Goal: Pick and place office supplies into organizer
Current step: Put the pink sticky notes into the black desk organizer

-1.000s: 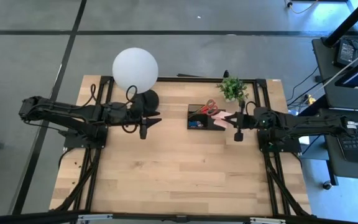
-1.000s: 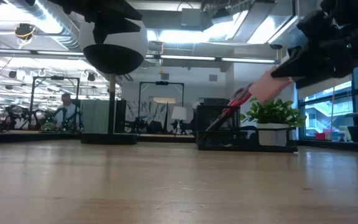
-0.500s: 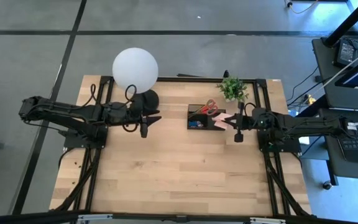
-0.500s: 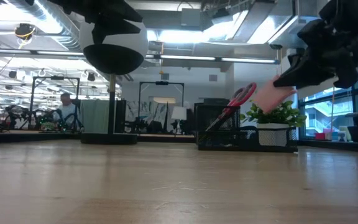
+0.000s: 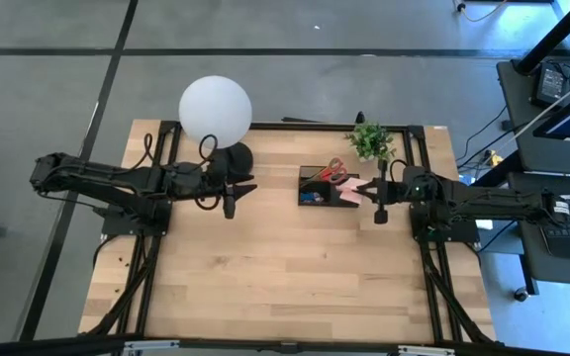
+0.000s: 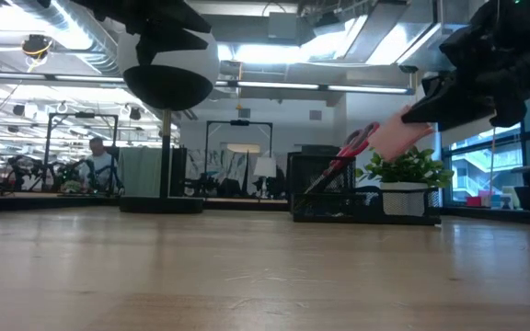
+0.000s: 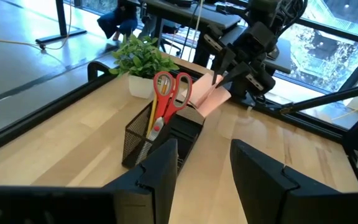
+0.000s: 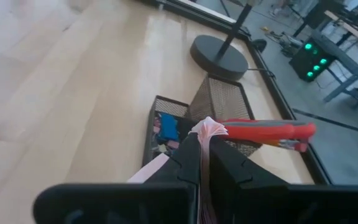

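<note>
Eraser, blue, shows in the organizer from the right wrist and from above; right gripper pinches the pink sticky-note pad. Left gripper waits spread.

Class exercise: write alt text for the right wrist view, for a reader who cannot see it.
The right gripper pinches a pink sticky-note pad above a black mesh desk organizer holding red-handled scissors and a small blue eraser, on a light wooden table.

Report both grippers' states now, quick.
Left gripper: open, holding nothing, waiting by the round black lamp base.
Right gripper: shut on the pink sticky-note pad, above the black mesh organizer.
</note>
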